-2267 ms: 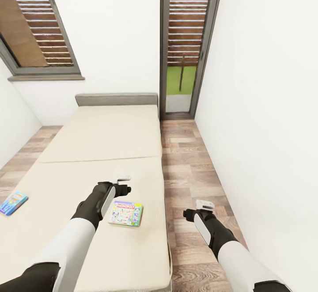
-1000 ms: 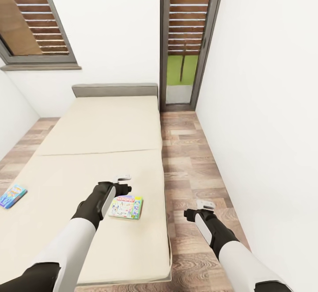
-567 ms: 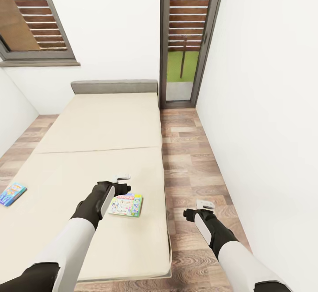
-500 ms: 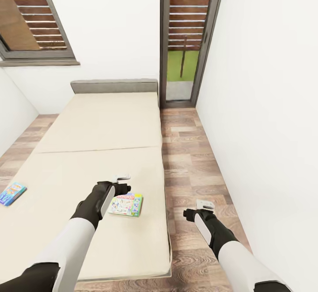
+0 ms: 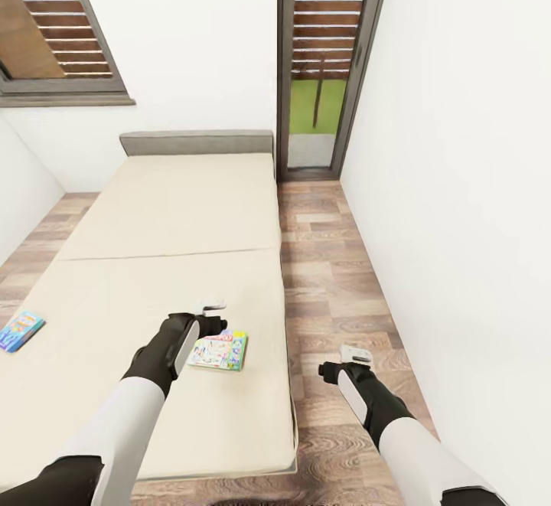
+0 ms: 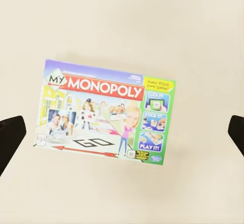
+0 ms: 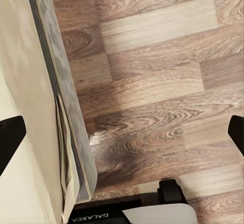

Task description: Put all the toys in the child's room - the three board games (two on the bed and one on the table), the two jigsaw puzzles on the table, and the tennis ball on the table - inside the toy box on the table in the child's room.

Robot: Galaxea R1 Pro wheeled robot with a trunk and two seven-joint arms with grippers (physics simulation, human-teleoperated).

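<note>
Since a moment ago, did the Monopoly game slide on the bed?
No. The Monopoly game keeps its spot near the bed edge; the camera shifted.

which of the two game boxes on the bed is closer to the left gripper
The pale Monopoly box with the green side strip, lying right beside the left gripper. The small blue box lies far off at the bed's opposite edge.

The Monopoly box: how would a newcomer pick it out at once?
Find the beige bed. The Monopoly box lies flat near its right edge, beside the left gripper. Unlike the small blue game at the far left edge, it is pale with a green strip.
</note>
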